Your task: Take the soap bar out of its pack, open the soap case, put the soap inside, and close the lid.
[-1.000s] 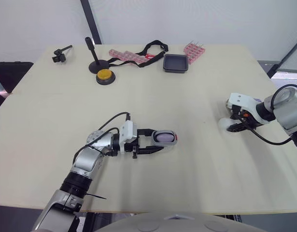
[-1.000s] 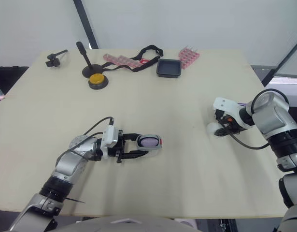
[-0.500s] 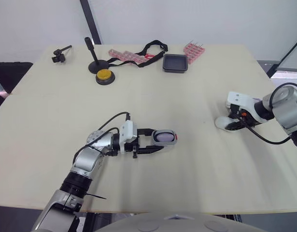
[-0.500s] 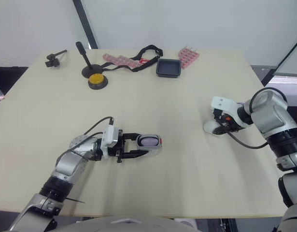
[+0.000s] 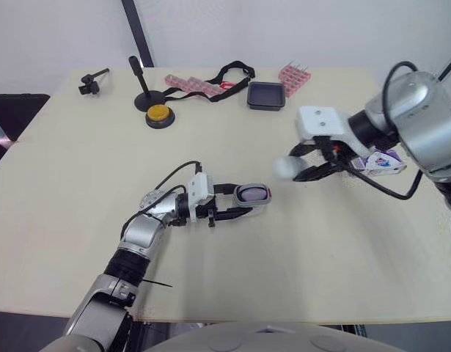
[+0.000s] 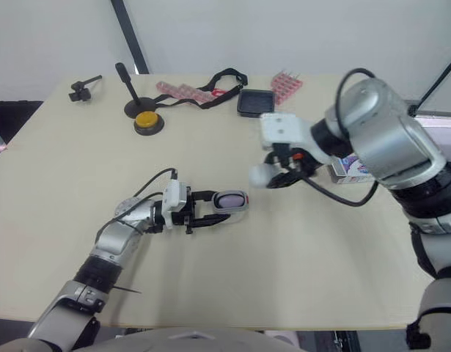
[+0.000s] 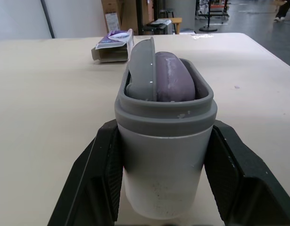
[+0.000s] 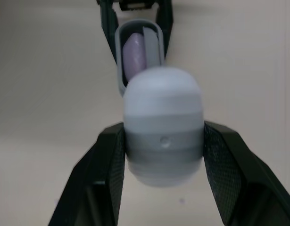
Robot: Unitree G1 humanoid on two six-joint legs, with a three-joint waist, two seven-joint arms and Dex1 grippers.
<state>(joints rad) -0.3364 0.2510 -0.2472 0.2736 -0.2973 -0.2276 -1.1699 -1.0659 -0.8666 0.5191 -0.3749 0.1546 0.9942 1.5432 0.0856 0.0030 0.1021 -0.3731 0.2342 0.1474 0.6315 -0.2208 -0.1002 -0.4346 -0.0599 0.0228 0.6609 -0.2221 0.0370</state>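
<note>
Swung in from the table's right edge, the right gripper (image 5: 297,166), pinching the case lid (image 5: 284,168), now hangs just right of the open soap case (image 5: 254,201). The left gripper (image 5: 246,201) clamps that case, purple soap bar (image 7: 173,77) inside, with its long axis pointing toward the lid.

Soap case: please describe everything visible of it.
The soap case is a grey oval plastic tub with a thicker, darker rim. Its lid is off. The jaws of the left gripper clamp its two sides, mouth pointing up, low over the table. A purple soap bar sits inside beside a thin grey insert.
</note>
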